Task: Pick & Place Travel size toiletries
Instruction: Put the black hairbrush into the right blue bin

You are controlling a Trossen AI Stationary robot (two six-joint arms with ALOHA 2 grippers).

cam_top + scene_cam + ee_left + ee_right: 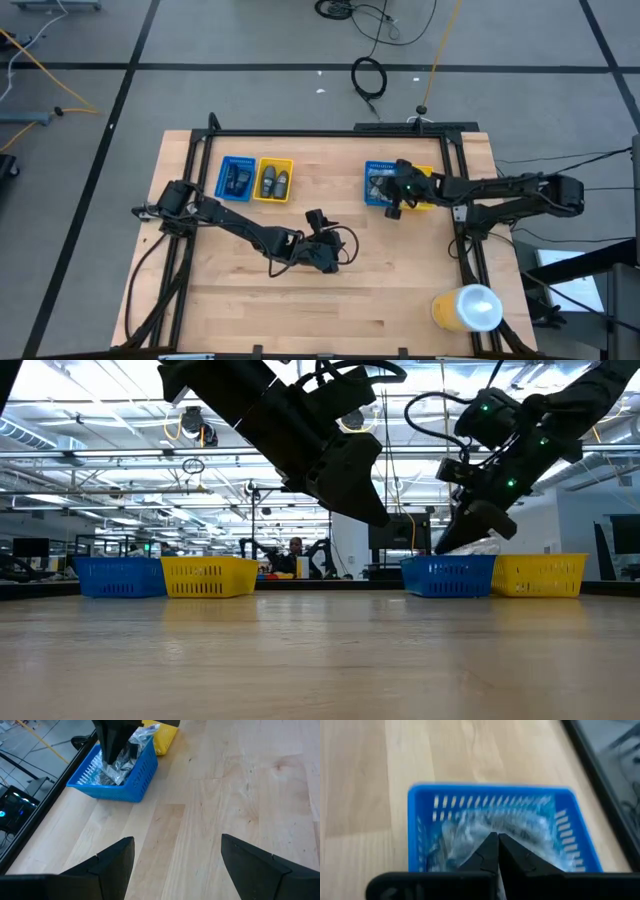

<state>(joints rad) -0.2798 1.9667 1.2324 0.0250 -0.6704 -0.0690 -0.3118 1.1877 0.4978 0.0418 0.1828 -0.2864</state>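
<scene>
The right end effector (497,851), fingers pressed together, is being held over the slatted blue basket (415,827) of crinkly clear-wrapped toiletries (525,827). The left end effector (177,865), fingers apart, is being held near that basket over the wooden counter (250,785).

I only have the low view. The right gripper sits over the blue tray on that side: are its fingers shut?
Observer: Yes. In the right wrist view the right gripper has its fingers together, above clear-wrapped toiletries in that blue tray.
Operator: And the left gripper?
Observer: The left gripper is open with nothing between its fingers, over bare table.
Operator: Anything in the other two trays?
Observer: The high view shows dark items in the left-side blue tray and the yellow tray beside it.
</scene>
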